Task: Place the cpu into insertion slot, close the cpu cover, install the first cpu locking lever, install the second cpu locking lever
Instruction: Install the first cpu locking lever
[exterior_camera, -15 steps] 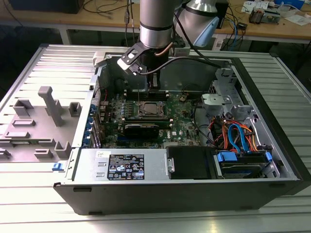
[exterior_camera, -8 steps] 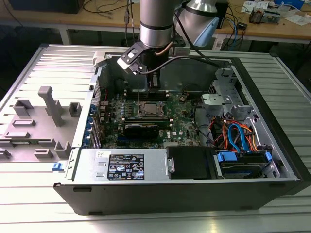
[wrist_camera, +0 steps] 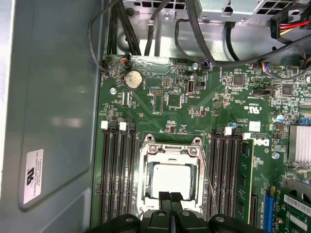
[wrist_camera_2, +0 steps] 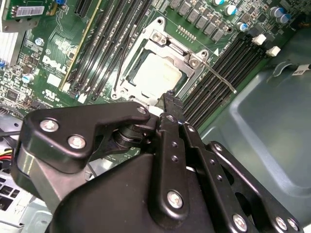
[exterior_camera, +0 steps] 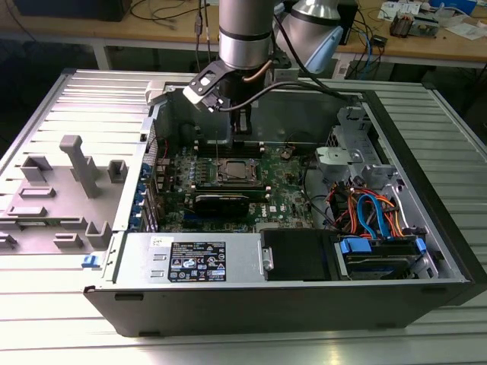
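Claw pointing down, I hung inside the open computer case that lay on the slatted desk. I was just above the insertion slot of the green motherboard, toward the far wall of the case. Blue and orange cables lay at the exterior view's right.

In the second wrist view the cpu sat in the slot. Its silver-grey top showed through the window of the cpu cover, which lay flat over it. My fingertips were pressed together with nothing between them, close over the cover's edge; I could not tell whether they touched it. A thin locking lever slanted out from a corner of the socket, across the memory slots.

In the first wrist view my two fingers met with only a seam between them, right at the edge of the cpu. Black memory slots flanked the socket on both sides. The lever's rod ran along one side of the cover; I could not tell whether it was latched. A coin cell sat farther off on the board.
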`<state>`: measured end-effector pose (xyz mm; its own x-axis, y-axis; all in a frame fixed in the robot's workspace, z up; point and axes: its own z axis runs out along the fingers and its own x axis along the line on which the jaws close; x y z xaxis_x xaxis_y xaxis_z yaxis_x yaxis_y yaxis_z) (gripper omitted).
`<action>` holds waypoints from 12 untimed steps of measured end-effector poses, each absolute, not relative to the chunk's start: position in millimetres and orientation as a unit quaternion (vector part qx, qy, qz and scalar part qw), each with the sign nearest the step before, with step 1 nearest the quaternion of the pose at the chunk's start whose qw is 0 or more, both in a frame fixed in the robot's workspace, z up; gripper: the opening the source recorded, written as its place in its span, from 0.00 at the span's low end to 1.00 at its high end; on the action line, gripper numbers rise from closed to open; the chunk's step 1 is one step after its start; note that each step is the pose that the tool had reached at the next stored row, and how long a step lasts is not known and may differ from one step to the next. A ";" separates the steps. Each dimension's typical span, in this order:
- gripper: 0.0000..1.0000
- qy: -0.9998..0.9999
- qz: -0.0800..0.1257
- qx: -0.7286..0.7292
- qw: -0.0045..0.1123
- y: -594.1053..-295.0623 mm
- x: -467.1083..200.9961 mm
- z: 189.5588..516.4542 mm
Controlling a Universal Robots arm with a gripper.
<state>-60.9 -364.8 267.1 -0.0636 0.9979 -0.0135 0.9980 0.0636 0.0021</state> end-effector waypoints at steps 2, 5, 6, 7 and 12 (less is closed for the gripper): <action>0.11 0.729 -0.004 0.684 0.006 -364.8 -60.9 270.2; 0.11 0.729 -0.004 0.684 0.006 -364.8 -61.0 273.1; 0.11 0.729 -0.004 0.684 0.006 -364.8 -61.0 274.5; 0.11 0.729 -0.004 0.684 0.006 -364.8 -61.0 276.8; 0.11 0.729 -0.004 0.684 0.006 -364.8 -61.0 283.6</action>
